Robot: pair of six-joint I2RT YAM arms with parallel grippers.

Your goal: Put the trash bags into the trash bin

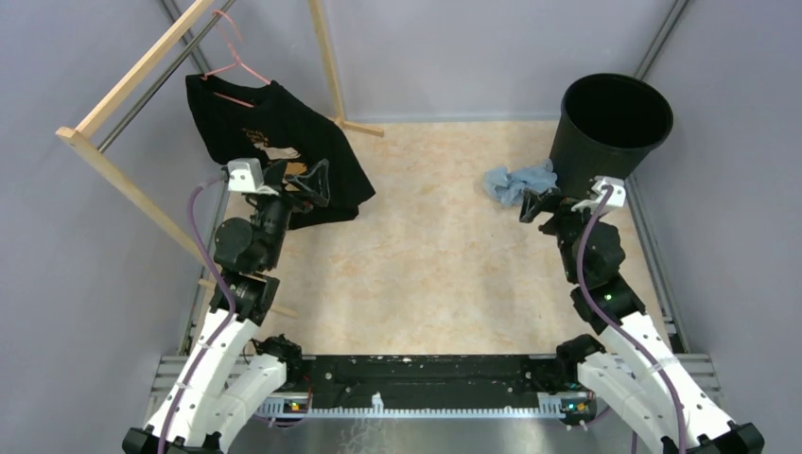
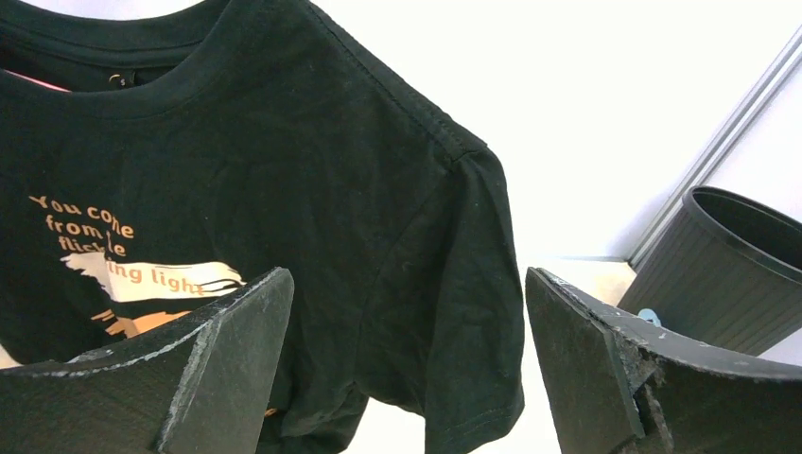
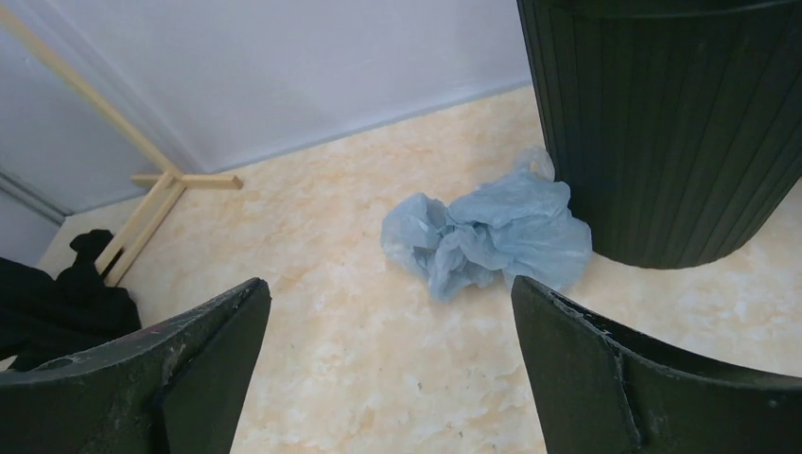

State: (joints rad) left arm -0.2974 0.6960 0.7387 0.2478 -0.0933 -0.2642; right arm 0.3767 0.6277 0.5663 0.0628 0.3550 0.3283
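The right gripper (image 3: 388, 307) stands wide apart, its 2 flat black fingers holding nothing. Just ahead, slightly right of it, the crumpled trash bag (image 3: 492, 232) of thin, pale-blue, wrinkled film lies on the marbled beige table (image 3: 331, 378), against the base of the ribbed, tapering black trash bin (image 3: 662, 123). The left gripper (image 2: 407, 293), also spread and empty, faces a hanging black T-shirt (image 2: 284, 189) close ahead.

Both arms reach forward with bent elbows. The left gripper (image 1: 310, 183) is wide open. The right gripper (image 1: 536, 205) also.
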